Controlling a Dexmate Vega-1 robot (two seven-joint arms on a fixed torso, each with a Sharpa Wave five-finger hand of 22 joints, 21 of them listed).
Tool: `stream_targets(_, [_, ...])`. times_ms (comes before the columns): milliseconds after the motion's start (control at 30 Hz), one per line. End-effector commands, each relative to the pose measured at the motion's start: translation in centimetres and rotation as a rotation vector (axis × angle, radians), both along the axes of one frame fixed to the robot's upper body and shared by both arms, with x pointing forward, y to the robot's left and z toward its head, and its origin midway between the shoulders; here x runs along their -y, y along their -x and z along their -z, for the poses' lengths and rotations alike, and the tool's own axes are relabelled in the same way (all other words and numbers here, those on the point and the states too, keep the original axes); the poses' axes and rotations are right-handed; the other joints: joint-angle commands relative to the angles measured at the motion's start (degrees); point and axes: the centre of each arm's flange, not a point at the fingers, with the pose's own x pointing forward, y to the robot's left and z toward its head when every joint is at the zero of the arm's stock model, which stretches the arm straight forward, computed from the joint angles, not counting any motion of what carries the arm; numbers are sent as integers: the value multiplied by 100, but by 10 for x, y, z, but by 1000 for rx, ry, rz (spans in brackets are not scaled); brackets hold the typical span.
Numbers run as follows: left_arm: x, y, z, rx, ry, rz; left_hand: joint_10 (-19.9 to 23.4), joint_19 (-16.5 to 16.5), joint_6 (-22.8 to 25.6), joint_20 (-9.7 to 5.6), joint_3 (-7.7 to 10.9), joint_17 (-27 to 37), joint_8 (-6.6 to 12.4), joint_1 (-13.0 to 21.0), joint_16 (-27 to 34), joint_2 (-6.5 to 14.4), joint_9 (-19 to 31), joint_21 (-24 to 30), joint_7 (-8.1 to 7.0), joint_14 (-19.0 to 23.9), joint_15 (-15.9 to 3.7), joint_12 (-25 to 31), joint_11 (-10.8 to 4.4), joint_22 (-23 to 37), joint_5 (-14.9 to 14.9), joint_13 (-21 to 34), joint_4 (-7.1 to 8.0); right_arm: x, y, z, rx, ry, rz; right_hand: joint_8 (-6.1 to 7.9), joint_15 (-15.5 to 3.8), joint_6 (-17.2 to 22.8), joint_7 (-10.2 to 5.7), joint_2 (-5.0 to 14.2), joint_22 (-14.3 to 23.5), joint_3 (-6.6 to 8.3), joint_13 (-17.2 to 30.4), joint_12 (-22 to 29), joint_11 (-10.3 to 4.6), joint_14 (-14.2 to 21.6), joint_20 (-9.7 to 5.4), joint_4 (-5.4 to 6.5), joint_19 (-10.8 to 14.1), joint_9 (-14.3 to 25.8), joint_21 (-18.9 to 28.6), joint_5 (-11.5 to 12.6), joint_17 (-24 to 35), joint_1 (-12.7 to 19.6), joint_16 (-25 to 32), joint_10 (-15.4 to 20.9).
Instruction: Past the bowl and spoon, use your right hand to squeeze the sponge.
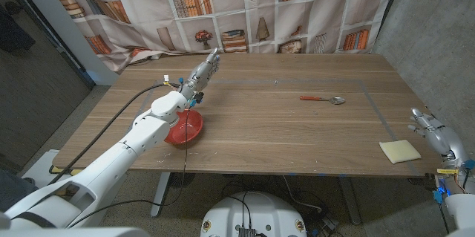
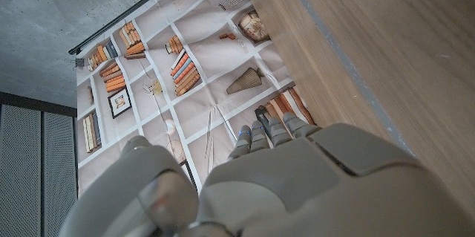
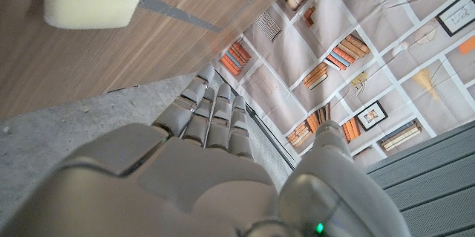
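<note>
One pale yellow, flat, square sponge (image 1: 399, 151) is seen on the wooden worktop (image 1: 297, 129) just beside the right hand (image 1: 430, 125), whose fingers are held apart, empty. One spoon (image 1: 323, 99) and one red bowl (image 1: 184, 128) lie farther off, the bowl under the raised, open-fingered left hand (image 1: 205, 70).

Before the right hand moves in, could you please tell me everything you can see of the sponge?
The sponge is a pale yellow, roughly square slab with soft rounded edges, foam by its look. It lies flat on the table near the front right corner, uncompressed. Nothing touches it but the tabletop: the right hand is apart from it, off the table's right edge.
</note>
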Motion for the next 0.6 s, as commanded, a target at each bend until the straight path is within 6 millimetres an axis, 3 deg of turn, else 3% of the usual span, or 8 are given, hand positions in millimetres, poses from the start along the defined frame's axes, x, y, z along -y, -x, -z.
stream_targets(33, [4, -3, -4, 14, 4, 8, 22, 12, 13, -27, -1, 19, -32, 37, -21, 23, 17, -4, 2, 16, 9, -24, -13, 12, -16, 16, -17, 0, 1, 6, -84, 102, 139, -31, 25, -37, -43, -12, 14, 24, 24, -14, 19, 41, -65, -45, 17, 27, -37, -24, 5, 99, -22, -24])
stream_targets(600, [11, -7, -9, 13, -7, 28, 19, -14, 17, 16, -13, 21, -43, 57, -28, 38, 18, -19, 2, 13, 7, -38, -17, 13, -29, 17, -23, 4, -10, 13, -199, 282, 307, -91, 41, -145, -135, -92, 13, 42, 32, -69, -33, -96, 3, -113, -136, 39, -118, -13, 5, 302, -63, -127])
